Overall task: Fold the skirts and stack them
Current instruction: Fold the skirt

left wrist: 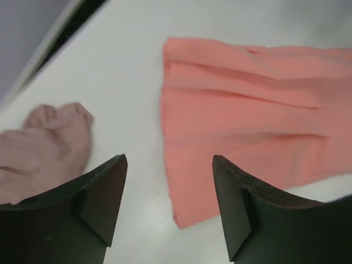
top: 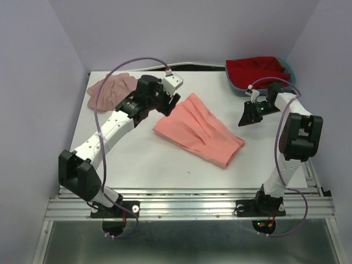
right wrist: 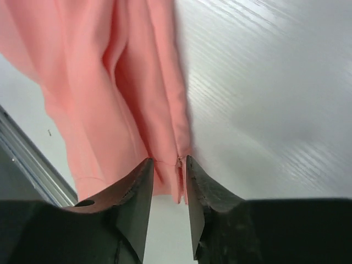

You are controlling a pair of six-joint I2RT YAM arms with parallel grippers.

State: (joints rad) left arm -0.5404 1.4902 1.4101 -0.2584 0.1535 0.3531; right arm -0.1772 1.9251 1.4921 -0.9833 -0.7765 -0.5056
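A large salmon-coral pleated fabric skirt (top: 198,129) lies flat near the middle of the white desk (top: 165,168), fanned so that its wide hem points toward the far left and its narrower end toward the near right. A smaller dusty mauve-pink gathered skirt (top: 110,91) sits crumpled at the far left corner, apart from the coral one, so the 2 skirts are not stacked. The left claw (top: 170,104) hangs over the bare strip of desk between them; from its wrist camera its 2 dark fingers (left wrist: 99,192) stand widely spread with nothing between them, the mauve skirt to one side and the coral skirt's edge to the other. The right claw (top: 246,116) is just beside the coral skirt's right side, its jaws parted by only a narrow gap and pinching nothing; the skirt's narrower end shows beyond the fingertips. At the far right corner a grey-blue bin (top: 234,82) holds red cloth (top: 256,69).
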